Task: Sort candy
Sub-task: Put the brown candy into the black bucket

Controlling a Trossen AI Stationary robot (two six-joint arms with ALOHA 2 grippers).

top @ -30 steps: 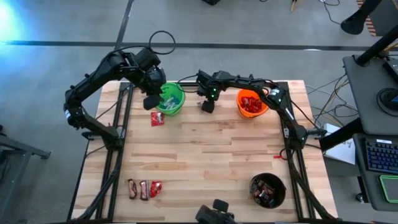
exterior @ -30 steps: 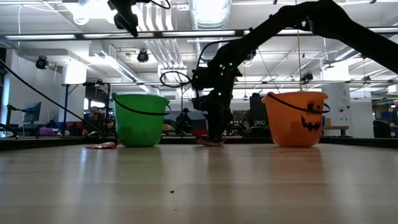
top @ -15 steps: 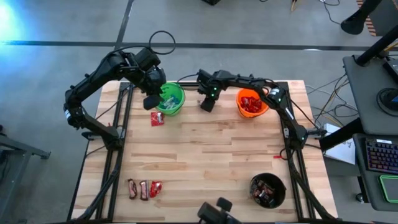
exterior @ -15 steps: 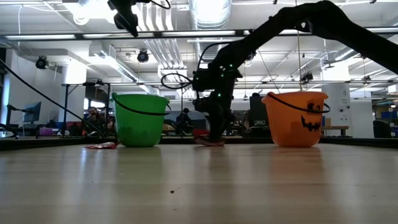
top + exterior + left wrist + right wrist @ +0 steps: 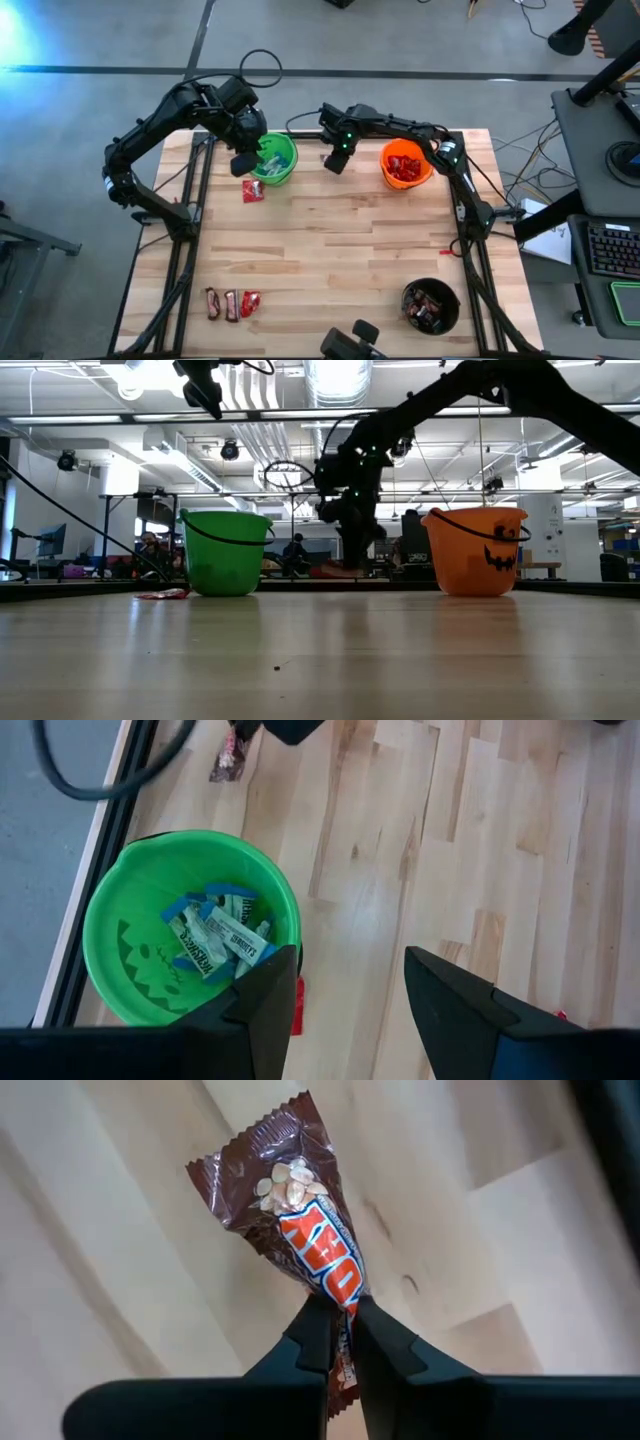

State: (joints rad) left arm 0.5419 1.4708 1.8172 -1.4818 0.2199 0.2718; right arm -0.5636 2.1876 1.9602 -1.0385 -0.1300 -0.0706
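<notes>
A: What moved?
B: The right tool lifted off the table, pinching a brown candy bar between the buckets.
A: The left tool?
B: Partly open, above the green bucket.

The work surface is a light butcher-block wooden table on a dark metal frame. The surrounding floor is grey concrete, crossed by a dark line. A desk carrying a keyboard stands to one side. In the low view, the room shows an open ceiling with exposed ducts, pipes and bright strip lights. Workbenches occupy the far background.
</notes>
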